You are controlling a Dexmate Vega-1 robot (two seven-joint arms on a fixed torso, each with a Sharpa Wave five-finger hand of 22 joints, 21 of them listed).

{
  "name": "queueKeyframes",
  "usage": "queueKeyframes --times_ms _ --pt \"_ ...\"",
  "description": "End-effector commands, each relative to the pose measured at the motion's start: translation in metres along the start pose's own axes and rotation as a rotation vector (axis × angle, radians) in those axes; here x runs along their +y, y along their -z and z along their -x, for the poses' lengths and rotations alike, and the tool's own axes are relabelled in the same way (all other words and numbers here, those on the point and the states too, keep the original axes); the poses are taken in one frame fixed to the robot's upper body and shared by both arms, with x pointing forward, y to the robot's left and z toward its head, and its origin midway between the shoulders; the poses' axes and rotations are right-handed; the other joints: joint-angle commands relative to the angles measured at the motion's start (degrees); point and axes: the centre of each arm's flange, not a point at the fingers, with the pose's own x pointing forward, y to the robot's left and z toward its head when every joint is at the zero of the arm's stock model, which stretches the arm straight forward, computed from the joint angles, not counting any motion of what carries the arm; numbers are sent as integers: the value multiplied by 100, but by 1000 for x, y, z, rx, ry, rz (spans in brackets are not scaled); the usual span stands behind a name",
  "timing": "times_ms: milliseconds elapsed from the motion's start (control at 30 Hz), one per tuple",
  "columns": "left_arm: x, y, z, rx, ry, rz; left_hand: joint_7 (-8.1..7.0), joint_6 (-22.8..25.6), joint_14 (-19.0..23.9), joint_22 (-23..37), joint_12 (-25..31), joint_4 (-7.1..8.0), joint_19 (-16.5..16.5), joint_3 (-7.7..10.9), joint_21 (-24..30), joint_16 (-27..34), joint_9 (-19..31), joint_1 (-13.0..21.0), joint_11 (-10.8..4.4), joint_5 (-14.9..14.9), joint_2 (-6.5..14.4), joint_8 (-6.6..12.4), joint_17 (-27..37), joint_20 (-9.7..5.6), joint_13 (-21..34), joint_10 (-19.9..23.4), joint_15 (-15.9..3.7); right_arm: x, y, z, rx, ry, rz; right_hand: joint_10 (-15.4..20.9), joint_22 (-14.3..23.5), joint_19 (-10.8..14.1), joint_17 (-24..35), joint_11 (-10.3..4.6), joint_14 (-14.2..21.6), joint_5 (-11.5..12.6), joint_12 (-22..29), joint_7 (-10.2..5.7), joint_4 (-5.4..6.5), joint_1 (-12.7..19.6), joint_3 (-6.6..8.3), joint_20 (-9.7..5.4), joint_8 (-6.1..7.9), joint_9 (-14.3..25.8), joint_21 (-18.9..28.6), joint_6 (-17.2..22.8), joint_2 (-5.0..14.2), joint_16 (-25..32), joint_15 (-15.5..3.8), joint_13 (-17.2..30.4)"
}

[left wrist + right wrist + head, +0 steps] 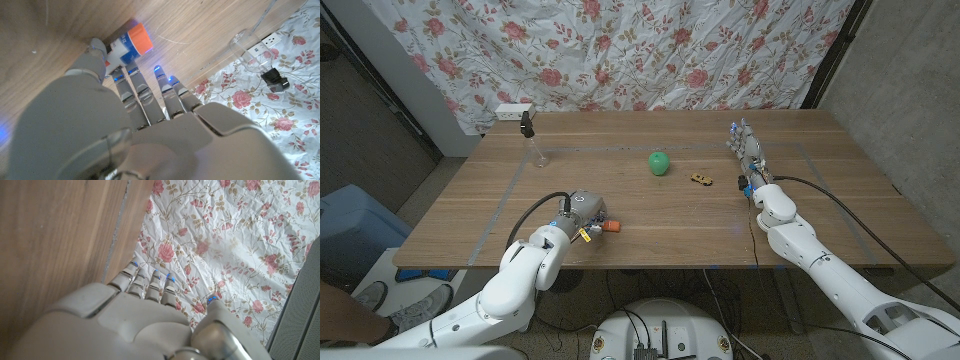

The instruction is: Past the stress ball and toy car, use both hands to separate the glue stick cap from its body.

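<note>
The glue stick (607,227), with a white body and an orange cap (136,40), lies on the wooden table (650,220) near the front edge. My left hand (578,214) is over its body end, and the thumb (97,49) and a fingertip pinch the white body while the other fingers stay straight. The cap sticks out past the fingertips. The green stress ball (659,162) and the small toy car (701,179) sit mid-table. My right hand (745,152) stands at the right with fingers (150,282) extended and apart, holding nothing.
A clear bottle with a black top (532,138) stands at the back left, also in the left wrist view as the bottle (252,52). A white power strip (513,111) lies at the far left edge. A floral cloth (650,50) hangs behind the table.
</note>
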Motion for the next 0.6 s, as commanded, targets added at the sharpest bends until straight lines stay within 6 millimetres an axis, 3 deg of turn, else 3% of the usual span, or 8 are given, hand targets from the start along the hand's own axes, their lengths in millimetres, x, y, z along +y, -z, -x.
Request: queueKeyframes --times_ms 33,600 --pt "18 5 -2 -19 -39 -19 -13 531 57 14 44 23 39 -38 23 39 2 26 -179 30 124 -5 8 -125 -1 209 -816 -1 -3 1 0 -15 9 61 18 35 25 12 44 -20 31 -11 -23 -11 18 -5 5 18 24 57 51 52 -4 15" --pt "44 16 -13 -42 -84 -26 -35 516 28 15 17 33 20 -91 9 6 5 16 -179 28 142 -47 6 -137 -1 212 -828 -4 -14 2 5 -58 43 54 18 18 32 5 38 -20 27 -17 -42 -17 29 -7 -7 18 17 58 51 58 -9 16"
